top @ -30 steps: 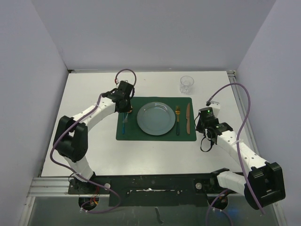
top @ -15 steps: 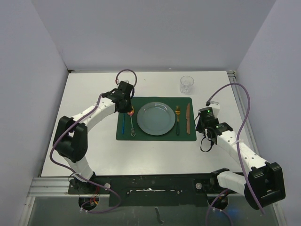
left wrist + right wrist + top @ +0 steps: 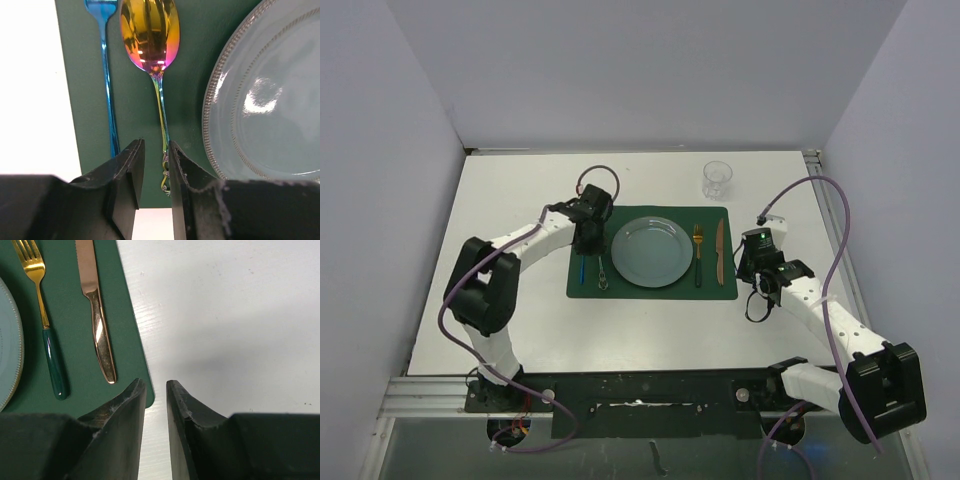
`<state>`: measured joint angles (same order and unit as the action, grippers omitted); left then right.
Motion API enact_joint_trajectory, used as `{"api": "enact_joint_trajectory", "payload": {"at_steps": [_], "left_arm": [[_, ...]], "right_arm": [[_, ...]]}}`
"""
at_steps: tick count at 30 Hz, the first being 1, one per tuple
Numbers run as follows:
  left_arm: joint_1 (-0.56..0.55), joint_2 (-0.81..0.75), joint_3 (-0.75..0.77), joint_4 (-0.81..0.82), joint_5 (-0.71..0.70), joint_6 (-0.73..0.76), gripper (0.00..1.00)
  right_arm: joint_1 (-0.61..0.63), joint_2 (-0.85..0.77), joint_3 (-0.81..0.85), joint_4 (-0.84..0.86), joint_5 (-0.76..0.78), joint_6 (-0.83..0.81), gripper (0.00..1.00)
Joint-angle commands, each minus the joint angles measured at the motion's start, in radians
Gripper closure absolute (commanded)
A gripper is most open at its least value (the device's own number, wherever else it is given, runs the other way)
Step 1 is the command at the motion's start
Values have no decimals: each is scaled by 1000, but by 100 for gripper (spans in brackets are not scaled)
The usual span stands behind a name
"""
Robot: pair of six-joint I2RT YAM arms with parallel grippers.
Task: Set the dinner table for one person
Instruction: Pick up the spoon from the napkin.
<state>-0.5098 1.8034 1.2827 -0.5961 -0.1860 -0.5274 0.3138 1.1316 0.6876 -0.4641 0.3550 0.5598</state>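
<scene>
So the white counter [image 3: 520, 300] fills pretty much the whole floor of the booth, with both arms bolted at its near edge. A dark green placemat [image 3: 630, 292] lies flat around the middle of it. On the mat there's a grey-blue plate [image 3: 651, 252] in the centre, and right of that a gold fork [image 3: 698, 255] with a green handle, then a copper-coloured knife [image 3: 720, 250]. Left of the plate are an iridescent spoon [image 3: 150, 35] and a blue utensil [image 3: 107, 90] lying side by side, not touching. A clear glass [image 3: 717, 180] stands upright on the bare counter, just past the mat's far right corner.

The left gripper [image 3: 154, 150] hangs over the handle end of the spoon. Its jaws are only a little apart, and the gap is wider than the thin handle showing in it, so nothing is clamped — the spoon lies flat on the mat.

The right gripper [image 3: 156, 385] sits over the mat's near right corner, close to the knife. It's also just slightly parted — only mat edge and counter show between its fingers.
</scene>
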Motion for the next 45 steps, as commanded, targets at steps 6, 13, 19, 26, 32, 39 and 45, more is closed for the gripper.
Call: {"api": "enact_joint_trajectory", "payload": {"at_steps": [6,13,19,26,32,39,45], "left_arm": [[-34,56,-10,11,17,-11,76],[-41,89,13,22,12,4,76],[-42,124,62,11,-19,40,77],[-42,146,84,34,-27,52,78],[-41,169,92,31,-28,55,81],[-42,182,70,32,-26,46,100],[-41,149,53,34,-74,21,100]], "right_arm": [[-8,-4,12,33,20,-9,75],[-9,-16,6,30,24,-8,75],[-11,-18,4,27,24,-8,75],[-15,-18,1,26,28,-11,75],[-19,-19,1,24,34,-14,75],[-21,-14,-4,30,33,-14,75],[-25,-5,-11,35,32,-14,75]]}}
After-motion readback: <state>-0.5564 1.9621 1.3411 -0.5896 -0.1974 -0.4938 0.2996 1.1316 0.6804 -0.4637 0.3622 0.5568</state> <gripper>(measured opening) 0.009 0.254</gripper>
